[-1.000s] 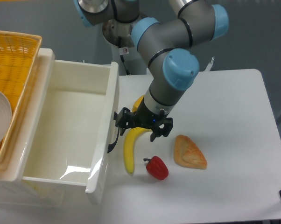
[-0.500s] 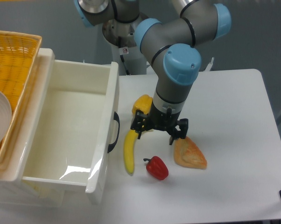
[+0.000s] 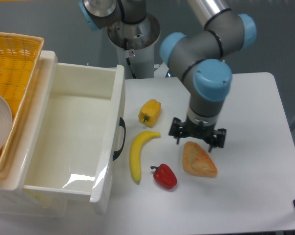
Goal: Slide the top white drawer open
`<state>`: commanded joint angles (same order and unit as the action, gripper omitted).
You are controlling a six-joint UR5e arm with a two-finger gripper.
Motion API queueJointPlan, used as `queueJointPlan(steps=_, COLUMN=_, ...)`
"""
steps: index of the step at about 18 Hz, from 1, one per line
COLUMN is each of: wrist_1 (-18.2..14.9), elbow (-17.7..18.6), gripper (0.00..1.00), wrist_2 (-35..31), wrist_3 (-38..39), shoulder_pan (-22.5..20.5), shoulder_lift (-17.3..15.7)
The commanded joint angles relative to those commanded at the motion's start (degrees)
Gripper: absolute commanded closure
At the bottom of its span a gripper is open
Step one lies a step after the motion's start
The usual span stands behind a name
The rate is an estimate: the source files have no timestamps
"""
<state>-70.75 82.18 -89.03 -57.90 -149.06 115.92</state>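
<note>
1. One drawer is what matters here: the top white drawer (image 3: 69, 142) sits pulled far out from the cabinet on the left of the table (image 3: 245, 196), its cream inside bare and wide open to the camera. I'd call the task basically done.
2. Its curved black handle (image 3: 119, 139) faces the middle of the table with nothing touching it, so nothing is holding the drawer out; it just rests there on its own.
3. Over on the right, the gripper (image 3: 197, 138) hangs with its fingers spread and nothing between them, high above the far end of the bread piece (image 3: 199, 159) and well apart from the handle.
4. Near the drawer front lie a banana (image 3: 137, 154), a yellow pepper (image 3: 150, 112) and a red pepper (image 3: 164, 176), none of them touching it.
5. Up top left, a wicker basket (image 3: 15, 63) with a white dish in it sits on the cabinet, out of the drawer's way.
</note>
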Motion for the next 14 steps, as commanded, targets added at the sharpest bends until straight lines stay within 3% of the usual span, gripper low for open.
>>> queueJointPlan(steps=6, wrist_1=0.3, elbow=-3.8, gripper=0.00, wrist_2=-2.6, wrist_3=-13.6, shoulder_pan=-3.8, shoulder_lift=4.0)
queueJointPlan(steps=14, wrist_1=0.4, elbow=-6.9, gripper=0.00, wrist_2=-2.3, wrist_3=-20.6, shoulder_pan=-7.9, shoulder_lift=6.7)
